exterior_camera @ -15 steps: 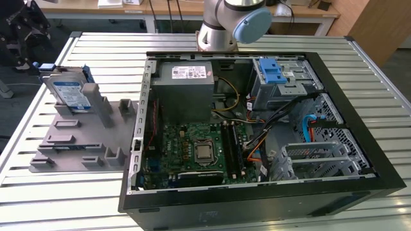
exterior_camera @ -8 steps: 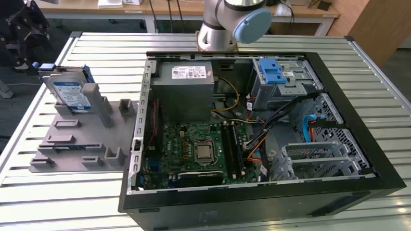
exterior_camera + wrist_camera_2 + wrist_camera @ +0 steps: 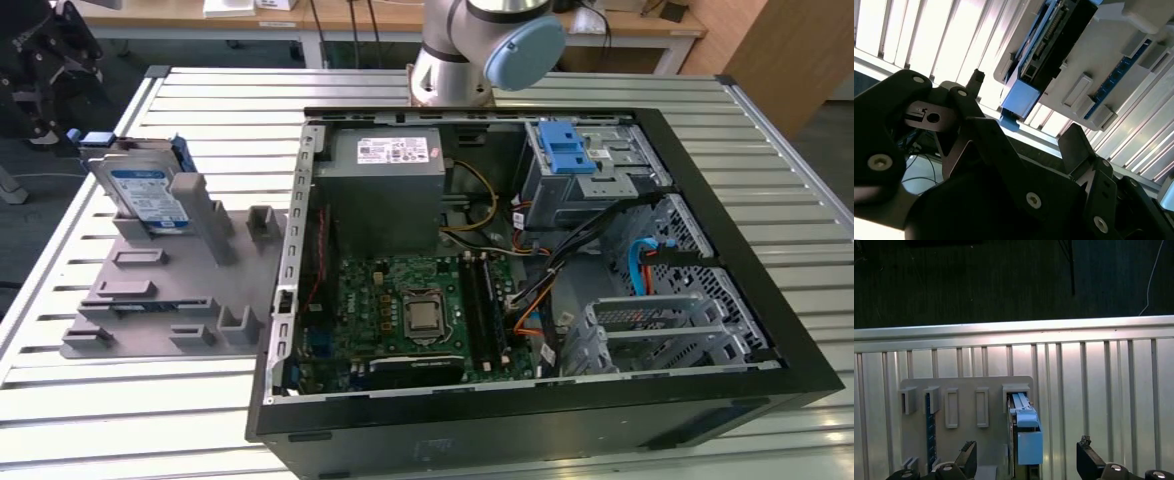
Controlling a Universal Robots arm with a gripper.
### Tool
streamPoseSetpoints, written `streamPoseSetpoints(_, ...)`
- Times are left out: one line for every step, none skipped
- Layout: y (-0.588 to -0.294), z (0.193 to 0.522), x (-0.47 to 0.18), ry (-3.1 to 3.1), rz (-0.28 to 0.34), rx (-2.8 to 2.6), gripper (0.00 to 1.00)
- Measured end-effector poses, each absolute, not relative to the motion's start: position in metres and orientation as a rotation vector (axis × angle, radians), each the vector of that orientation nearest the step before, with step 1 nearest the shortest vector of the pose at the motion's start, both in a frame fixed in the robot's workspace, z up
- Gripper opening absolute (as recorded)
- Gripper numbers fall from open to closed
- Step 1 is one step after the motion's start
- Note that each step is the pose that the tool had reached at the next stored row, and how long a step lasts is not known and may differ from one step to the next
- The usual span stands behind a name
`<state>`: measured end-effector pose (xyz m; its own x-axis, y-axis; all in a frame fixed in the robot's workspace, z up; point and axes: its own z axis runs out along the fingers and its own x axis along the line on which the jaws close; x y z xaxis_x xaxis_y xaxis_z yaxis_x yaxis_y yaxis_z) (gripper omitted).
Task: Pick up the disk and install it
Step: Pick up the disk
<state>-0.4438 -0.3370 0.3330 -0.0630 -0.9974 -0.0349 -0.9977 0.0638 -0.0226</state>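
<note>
Your arm (image 3: pixel 483 40) stands at the far side of the scene, its grey joint (image 3: pixel 514 50) capped in blue. Your gripper (image 3: pixel 51 118) hangs as a dark mass at the far corner on the exterior view's left. In the first wrist view its two black fingers (image 3: pixel 967 456) stand wide apart; the second wrist view shows them splayed just as widely.
</note>
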Motion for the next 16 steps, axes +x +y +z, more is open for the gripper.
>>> streamPoseSetpoints(-0.337, 0.333, -0.444, 2.261, 0.012, -2.122, 0.87)
streamPoseSetpoints(-0.337, 0.333, -0.444, 2.261, 0.012, -2.122, 0.87)
streamPoseSetpoints(-0.337, 0.333, -0.444, 2.261, 0.012, -2.122, 0.87)
streamPoseSetpoints(-0.337, 0.333, -0.444, 2.261, 0.012, -2.122, 0.87)
streamPoseSetpoints(-0.337, 0.333, -0.444, 2.261, 0.012, -2.122, 0.87)
streamPoseSetpoints(-0.337, 0.333, -0.444, 2.261, 0.012, -2.122, 0.87)
streamPoseSetpoints(-0.337, 0.333, -0.444, 2.261, 0.012, -2.122, 0.87)
streamPoseSetpoints(-0.337, 0.333, -0.444, 2.261, 0.012, -2.122, 0.85)
streamPoseSetpoints(-0.337, 0.333, -0.444, 2.261, 0.012, -2.122, 0.85)
streamPoseSetpoints(-0.337, 0.332, -0.444, 2.261, 0.012, -2.122, 0.78)
streamPoseSetpoints(-0.337, 0.332, -0.444, 2.261, 0.012, -2.122, 0.78)
streamPoseSetpoints(-0.337, 0.32, -0.444, 2.263, 0.015, -2.123, 0.78)
streamPoseSetpoints(-0.337, 0.319, -0.444, 2.263, 0.015, -2.124, 0.78)
streamPoseSetpoints(-0.337, 0.319, -0.444, 2.263, 0.015, -2.124, 0.78)
streamPoseSetpoints(-0.337, 0.318, -0.444, 2.263, 0.016, -2.124, 0.78)
streamPoseSetpoints(-0.337, 0.318, -0.444, 2.263, 0.016, -2.124, 0.78)
